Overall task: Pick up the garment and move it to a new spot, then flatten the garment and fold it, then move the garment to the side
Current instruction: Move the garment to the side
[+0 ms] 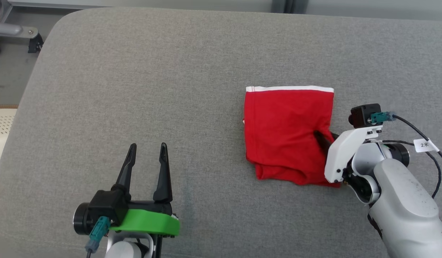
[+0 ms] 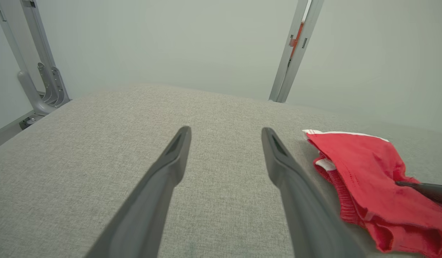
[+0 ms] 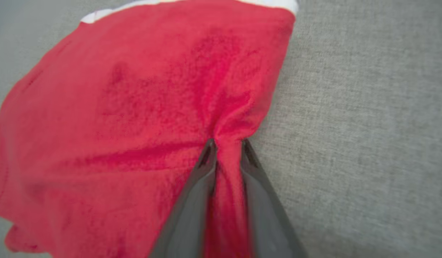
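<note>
Head view: folded red garment (image 1: 281,129), white-banded far edge.

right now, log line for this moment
garment: red shorts folded on grey cushion | right claw: shut on its right edge | left claw: open, apart

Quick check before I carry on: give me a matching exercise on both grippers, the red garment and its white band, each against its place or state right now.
Column one:
1. left gripper
2. right gripper
3. red garment
4. white band

Column two:
A. runs along the garment's far edge in the head view
B. fingers closed on a pinched ridge of red fabric
C. lies on the grey padded surface, on the robot's right side
D. fingers spread apart, nothing between them

Pairs: 1-D, 2-B, 3-C, 4-A
</note>
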You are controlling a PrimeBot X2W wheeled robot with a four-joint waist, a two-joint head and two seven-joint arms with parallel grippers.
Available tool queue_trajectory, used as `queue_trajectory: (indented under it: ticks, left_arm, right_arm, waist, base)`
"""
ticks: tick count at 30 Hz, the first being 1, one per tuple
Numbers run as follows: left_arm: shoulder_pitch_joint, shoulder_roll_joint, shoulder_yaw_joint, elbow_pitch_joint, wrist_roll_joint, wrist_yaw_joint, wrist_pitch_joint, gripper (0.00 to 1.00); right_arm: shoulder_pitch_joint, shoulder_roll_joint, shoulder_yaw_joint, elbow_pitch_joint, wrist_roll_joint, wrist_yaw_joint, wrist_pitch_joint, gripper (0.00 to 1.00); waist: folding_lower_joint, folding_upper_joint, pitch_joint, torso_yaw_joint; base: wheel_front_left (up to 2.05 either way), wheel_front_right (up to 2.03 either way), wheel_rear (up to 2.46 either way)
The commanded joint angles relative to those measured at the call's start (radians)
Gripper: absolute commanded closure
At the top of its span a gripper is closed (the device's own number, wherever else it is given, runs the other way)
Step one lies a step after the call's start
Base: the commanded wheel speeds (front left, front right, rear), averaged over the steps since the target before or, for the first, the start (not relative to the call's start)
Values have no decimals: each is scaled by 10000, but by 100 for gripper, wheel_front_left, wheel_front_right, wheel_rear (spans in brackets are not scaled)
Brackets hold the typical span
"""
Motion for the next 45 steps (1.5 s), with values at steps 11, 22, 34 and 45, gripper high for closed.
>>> queue_trajectory:
  ticks: [11, 22, 34, 45]
  left_arm:
    - [21, 35, 300, -6, 492, -217, 1, 0]
    - [-520, 481, 375, 16, 936, -412, 43, 0]
    - [-977, 838, 113, -168, 1123, -521, 439, 0]
    - [-1047, 640, 46, -80, 906, -391, 283, 0]
  right_arm:
    - [-244, -154, 523, -64, 25, -9, -1161, 100]
    - [-15, -408, 17, -820, -203, -8, -1877, 100]
    - [-76, 76, -424, -1154, -519, -8, -2365, 100]
    - [-947, -923, -621, -1318, -1319, -9, -1933, 100]
  waist:
    - [0, 0, 91, -2213]
    - [0, 0, 978, -5318]
    - [0, 0, 1551, -6468]
    - [0, 0, 1396, -5250]
  base:
    - [0, 0, 0]
    - [0, 0, 0]
    - [0, 0, 0]
    - [0, 0, 0]
